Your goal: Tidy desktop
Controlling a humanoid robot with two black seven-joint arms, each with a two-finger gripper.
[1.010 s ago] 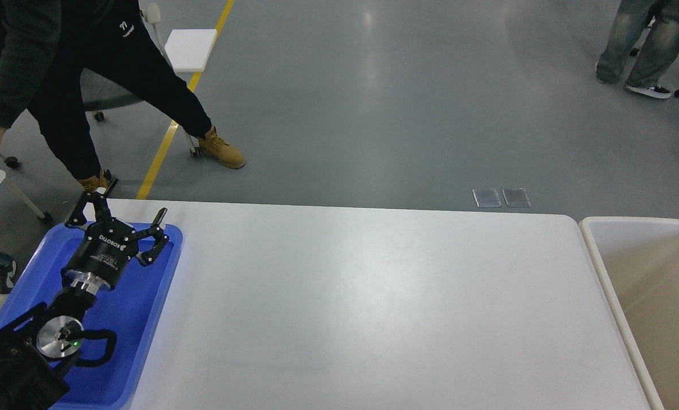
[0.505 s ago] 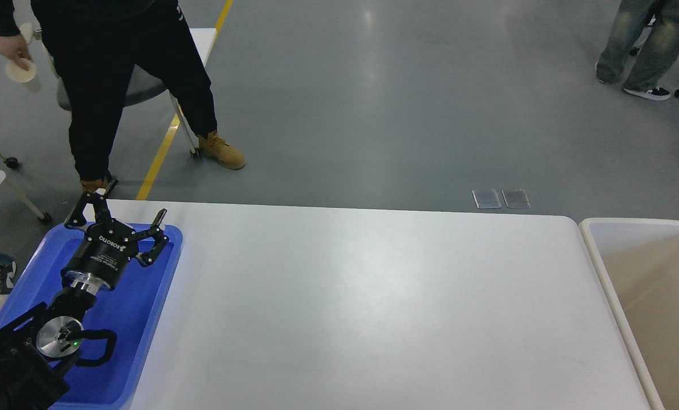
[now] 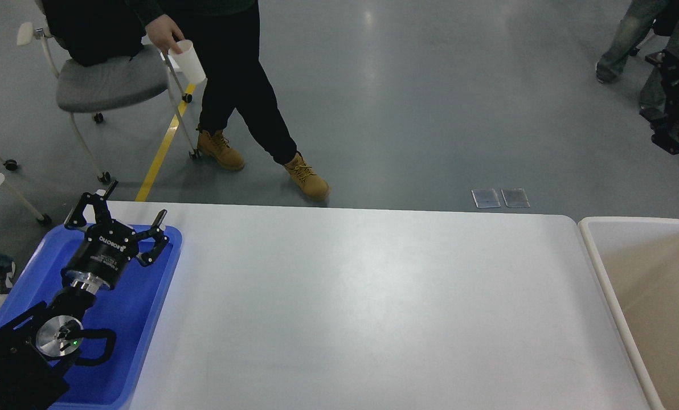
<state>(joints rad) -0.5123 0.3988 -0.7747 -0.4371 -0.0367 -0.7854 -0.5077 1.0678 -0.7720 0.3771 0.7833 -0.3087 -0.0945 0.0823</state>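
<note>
The desktop (image 3: 373, 307) is a wide white tabletop with rounded corners, and its surface shows no loose objects. My left gripper (image 3: 122, 209) hovers over the far end of the blue tray (image 3: 129, 319) at the table's left edge. Its two fingers are spread wide and hold nothing. My right gripper is partly in view at the top right.
A beige open-topped bin with a white rim (image 3: 601, 267) stands against the table's right end. A person in tan boots (image 3: 308, 179) walks just beyond the far table edge, holding a white cup (image 3: 188, 61). A grey chair (image 3: 106, 82) stands at the back left.
The person has walked from far left toward the middle behind the table, carrying the white cup. The grey chair is now uncovered. My left arm has not moved.
</note>
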